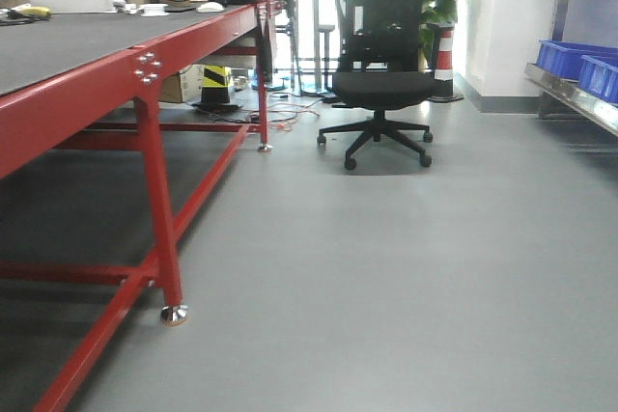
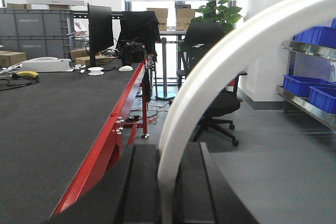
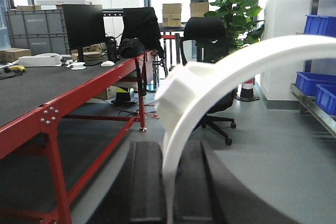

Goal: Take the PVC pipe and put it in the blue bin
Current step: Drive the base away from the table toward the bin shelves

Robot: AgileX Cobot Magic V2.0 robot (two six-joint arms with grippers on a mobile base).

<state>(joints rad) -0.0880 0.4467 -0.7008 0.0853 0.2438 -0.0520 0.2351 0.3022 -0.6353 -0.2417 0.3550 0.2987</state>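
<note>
PVC pipe (image 2: 231, 45) is clamped between left gripper (image 2: 168, 150) fingers, arcing up rightward, right of red table (image 2: 105, 150). Second PVC pipe (image 3: 247, 64) is pinched in right gripper (image 3: 168, 148). Blue bins (image 2: 315, 35) are shelved far right. Grey crate (image 2: 37, 24) lettering is unreadable.

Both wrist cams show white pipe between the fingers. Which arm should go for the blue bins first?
Right, probably. The right gripper is shut on a PVC pipe, and the blue bins sit on the robot's right side. The left gripper also holds PVC pipe but would reach across.
</note>
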